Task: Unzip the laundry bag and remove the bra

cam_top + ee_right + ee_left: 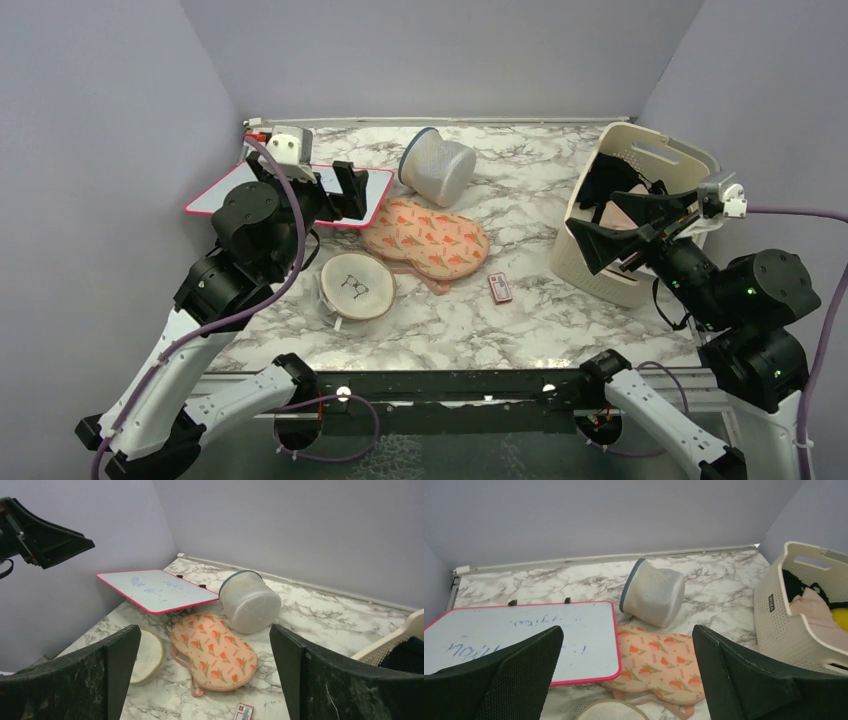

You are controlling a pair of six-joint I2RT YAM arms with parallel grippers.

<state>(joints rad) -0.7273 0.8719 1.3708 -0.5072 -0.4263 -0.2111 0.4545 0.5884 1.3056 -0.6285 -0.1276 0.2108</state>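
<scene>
The laundry bag (357, 286), round cream mesh with a black bra outline on its face, lies flat at the near left of the marble table. Its edge shows in the left wrist view (606, 711), and it also shows in the right wrist view (147, 655). The bra outline shows in the top external view. My left gripper (345, 190) is open and empty, raised over the whiteboard behind the bag (627, 632). My right gripper (603, 226) is open and empty, held up at the basket's left side, far right of the bag (205, 630).
A pink-rimmed whiteboard (215, 200) lies at the back left. A grey-white mesh cylinder (438, 165) lies on its side at the back. An orange tulip-print pouch (425, 240) and a small red-white card (500, 288) lie mid-table. A cream slotted basket (660, 150) holds clothes at the right.
</scene>
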